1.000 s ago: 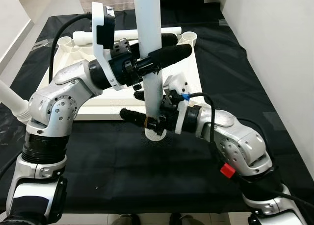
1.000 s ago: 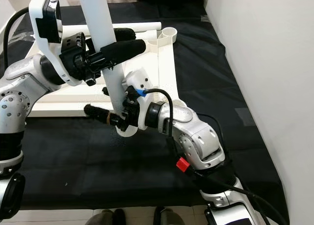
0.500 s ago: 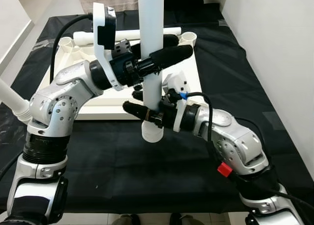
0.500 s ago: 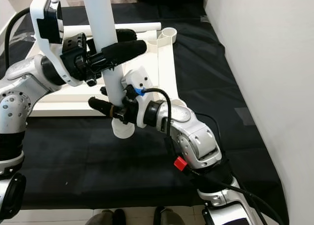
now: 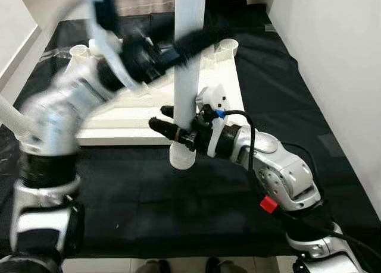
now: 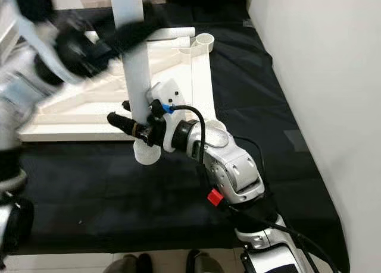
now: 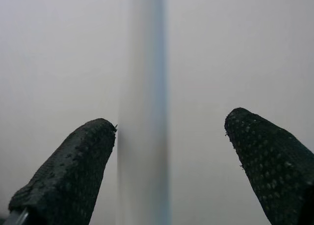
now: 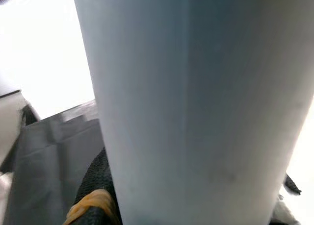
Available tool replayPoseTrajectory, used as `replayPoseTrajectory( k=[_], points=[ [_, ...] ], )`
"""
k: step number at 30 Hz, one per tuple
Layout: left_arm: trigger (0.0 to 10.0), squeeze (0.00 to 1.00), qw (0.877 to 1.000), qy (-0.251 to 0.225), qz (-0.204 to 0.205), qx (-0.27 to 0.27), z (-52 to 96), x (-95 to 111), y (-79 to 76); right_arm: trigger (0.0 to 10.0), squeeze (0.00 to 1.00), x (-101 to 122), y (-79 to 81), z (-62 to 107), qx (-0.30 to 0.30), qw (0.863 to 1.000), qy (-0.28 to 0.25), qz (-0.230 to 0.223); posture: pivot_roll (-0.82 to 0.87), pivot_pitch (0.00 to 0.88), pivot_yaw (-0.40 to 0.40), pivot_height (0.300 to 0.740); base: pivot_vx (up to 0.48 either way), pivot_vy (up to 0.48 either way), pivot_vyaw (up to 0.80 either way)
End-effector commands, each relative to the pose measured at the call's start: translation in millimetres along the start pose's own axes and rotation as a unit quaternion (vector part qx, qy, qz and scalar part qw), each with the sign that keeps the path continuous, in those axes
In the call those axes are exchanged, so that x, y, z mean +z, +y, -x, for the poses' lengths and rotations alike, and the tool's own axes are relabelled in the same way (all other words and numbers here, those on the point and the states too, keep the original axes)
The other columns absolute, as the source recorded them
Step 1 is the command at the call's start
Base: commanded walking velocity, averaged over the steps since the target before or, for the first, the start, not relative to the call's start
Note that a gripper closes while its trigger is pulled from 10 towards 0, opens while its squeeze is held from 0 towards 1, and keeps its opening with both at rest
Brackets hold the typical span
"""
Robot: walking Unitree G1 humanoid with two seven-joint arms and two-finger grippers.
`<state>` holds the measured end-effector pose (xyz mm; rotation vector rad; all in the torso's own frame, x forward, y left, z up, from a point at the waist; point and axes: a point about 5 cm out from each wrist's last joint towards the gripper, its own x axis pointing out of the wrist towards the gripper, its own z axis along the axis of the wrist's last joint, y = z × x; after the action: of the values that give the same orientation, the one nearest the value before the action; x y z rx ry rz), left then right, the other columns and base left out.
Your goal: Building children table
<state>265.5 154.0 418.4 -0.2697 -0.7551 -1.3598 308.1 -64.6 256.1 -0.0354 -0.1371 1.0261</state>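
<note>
right claw (image 5: pixel 176 125) grasping white table leg (image 5: pixel 189 59) | left claw (image 7: pixel 171 151) released, blurred | no legible writing

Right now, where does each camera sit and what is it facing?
Left eye view: on the head, looking down at both arms around the upright white leg, over the white tabletop.
Right eye view: same scene, the right gripper low on the leg.
Left wrist view: along the left gripper at the leg.
Right wrist view: pressed against the leg.
</note>
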Motion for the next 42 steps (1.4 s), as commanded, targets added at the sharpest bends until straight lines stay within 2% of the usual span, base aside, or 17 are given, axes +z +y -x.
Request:
replayPoseTrajectory(
  k=[1, 3, 5, 7, 11, 17, 18, 19, 20, 21, 22, 28, 31, 32, 34, 37, 42],
  points=[
    [10.0, 1.00, 0.999, -0.036, -0.020, -0.016, 3.2, 26.2, -7.0, 0.0, 0.00, 2.0, -4.2, 1.8, -0.013, 1.000, -0.006, 0.009, 0.00, 0.203, 0.017, 0.740, 0.000, 0.000, 0.00],
    [10.0, 1.00, 0.996, -0.064, -0.059, -0.022, 8.4, 61.2, -16.3, 0.0, 0.00, 1.8, -18.2, 7.6, -0.050, 0.999, 0.000, 0.019, 0.00, 0.200, 0.014, 0.740, 0.000, 0.000, 0.00],
    [10.0, 1.00, 0.996, -0.064, -0.059, -0.022, 8.4, 61.2, -16.3, 0.0, 0.00, 1.8, -18.2, 7.6, -0.050, 0.999, 0.000, 0.019, 0.00, 0.200, 0.014, 0.740, 0.000, 0.000, 0.00],
    [10.0, 1.00, 0.995, -0.060, -0.079, -0.026, 11.2, 71.7, -24.4, 0.0, 0.00, 3.1, -31.1, 11.3, -0.091, 0.996, -0.002, 0.022, 0.01, 0.194, 0.014, 0.740, 0.000, 0.000, 0.00],
    [10.0, 1.00, 0.997, -0.033, -0.068, -0.018, 17.2, 61.2, -32.1, 0.0, 0.00, 11.8, -53.8, 16.8, -0.178, 0.983, -0.032, 0.019, 0.01, 0.192, 0.009, 0.740, 0.000, 0.000, 0.00],
    [10.0, 1.00, 1.000, 0.000, -0.003, 0.003, 27.0, 22.7, -39.7, 0.0, 0.00, 26.4, -58.7, 20.1, -0.164, 0.983, -0.078, 0.001, 0.01, 0.195, 0.004, 0.740, 0.000, 0.000, 0.00],
    [10.0, 1.00, 1.000, 0.015, 0.019, 0.016, 30.1, 5.4, -42.2, 0.8, 0.00, 32.6, -57.7, 21.7, -0.147, 0.984, -0.096, -0.002, 0.01, 0.202, 0.004, 0.740, 0.000, 0.000, 0.00],
    [10.0, 1.00, 0.998, 0.035, 0.043, 0.035, 33.2, -15.5, -44.9, 5.9, 0.00, 37.3, -56.9, 23.8, -0.128, 0.986, -0.107, -0.003, 0.01, 0.208, 0.002, 0.740, 0.000, 0.000, 0.00],
    [10.0, 1.00, 0.998, 0.035, 0.043, 0.035, 33.2, -15.5, -44.9, 5.9, 0.00, 37.3, -56.9, 23.8, -0.128, 0.986, -0.107, -0.003, 0.01, 0.208, 0.002, 0.740, 0.000, 0.000, 0.00],
    [10.0, 0.96, 0.995, 0.053, 0.069, 0.055, 36.1, -37.6, -47.6, 10.0, 0.00, 40.1, -56.9, 26.1, -0.112, 0.987, -0.112, 0.002, 0.01, 0.211, 0.002, 0.740, 0.000, 0.000, 0.00],
    [10.0, 0.00, 0.990, 0.069, 0.090, 0.082, 40.1, -58.1, -50.6, 10.0, 0.00, 41.9, -57.7, 27.5, -0.106, 0.988, -0.114, 0.009, 0.01, 0.213, 0.002, 0.740, 0.000, 0.000, 0.00],
    [10.0, 0.00, 0.976, 0.116, 0.117, 0.145, 56.1, -98.3, -58.3, 10.0, 0.00, 39.1, -67.6, 28.5, -0.157, 0.981, -0.107, 0.035, 0.02, 0.220, 0.004, 0.740, 0.000, 0.000, 0.00],
    [10.0, 0.00, 0.951, 0.179, 0.147, 0.205, 75.8, -138.9, -69.9, 10.0, 0.00, 32.0, -78.5, 28.7, -0.220, 0.968, -0.099, 0.071, 0.02, 0.226, 0.008, 0.740, 0.000, 0.000, 0.00],
    [10.0, 0.00, 0.951, 0.179, 0.147, 0.205, 75.8, -138.9, -69.9, 10.0, 0.00, 32.0, -78.5, 28.7, -0.220, 0.968, -0.099, 0.071, 0.02, 0.226, 0.008, 0.740, 0.000, 0.000, 0.00],
    [10.0, 0.00, 0.936, 0.230, 0.162, 0.213, 88.5, -160.6, -84.9, 10.0, 0.00, 30.7, -81.3, 29.5, -0.217, 0.968, -0.097, 0.078, 0.02, 0.232, 0.010, 0.740, 0.000, 0.000, 0.00],
    [10.0, 0.00, 0.922, 0.278, 0.161, 0.218, 101.1, -176.4, -100.0, 10.0, 0.00, 30.7, -83.6, 30.1, -0.203, 0.970, -0.082, 0.109, 0.03, 0.238, 0.011, 0.740, 0.000, 0.000, 0.00],
    [10.0, 0.00, 0.912, 0.297, 0.168, 0.226, 108.4, -186.2, -116.0, 10.0, 0.00, 27.3, -88.5, 31.7, -0.203, 0.965, -0.052, 0.156, 0.03, 0.248, 0.008, 0.740, 0.000, 0.000, 0.00]
  ],
)
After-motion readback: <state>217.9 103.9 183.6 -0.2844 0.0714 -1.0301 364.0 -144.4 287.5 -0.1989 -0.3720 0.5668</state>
